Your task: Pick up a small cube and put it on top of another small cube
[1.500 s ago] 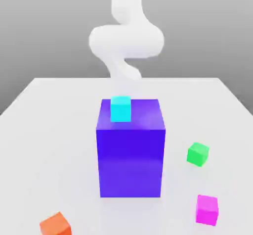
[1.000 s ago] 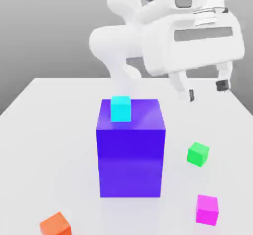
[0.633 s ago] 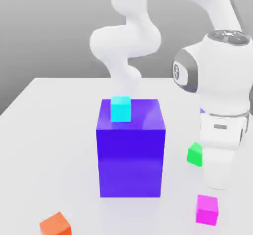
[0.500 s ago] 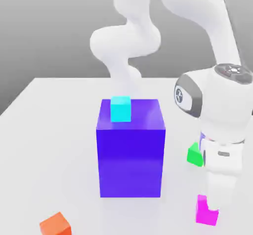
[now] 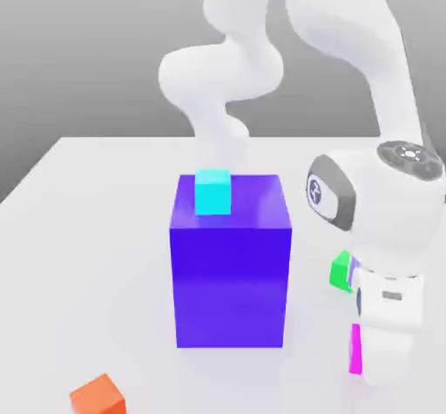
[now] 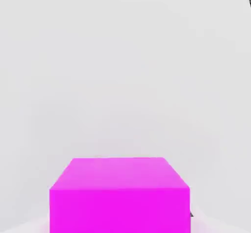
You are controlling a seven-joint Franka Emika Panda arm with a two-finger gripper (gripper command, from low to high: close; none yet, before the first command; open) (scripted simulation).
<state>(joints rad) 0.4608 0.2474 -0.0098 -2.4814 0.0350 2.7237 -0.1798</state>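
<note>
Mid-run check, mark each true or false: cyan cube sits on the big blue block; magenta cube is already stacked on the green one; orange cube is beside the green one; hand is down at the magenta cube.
1. The cyan cube sits on the blue-violet block. True.
2. The magenta cube is stacked on the green cube. False: it rests on the table.
3. The orange cube lies beside the green cube. False: they lie on opposite sides.
4. The arm's hand is low, at the magenta cube. True.
</note>
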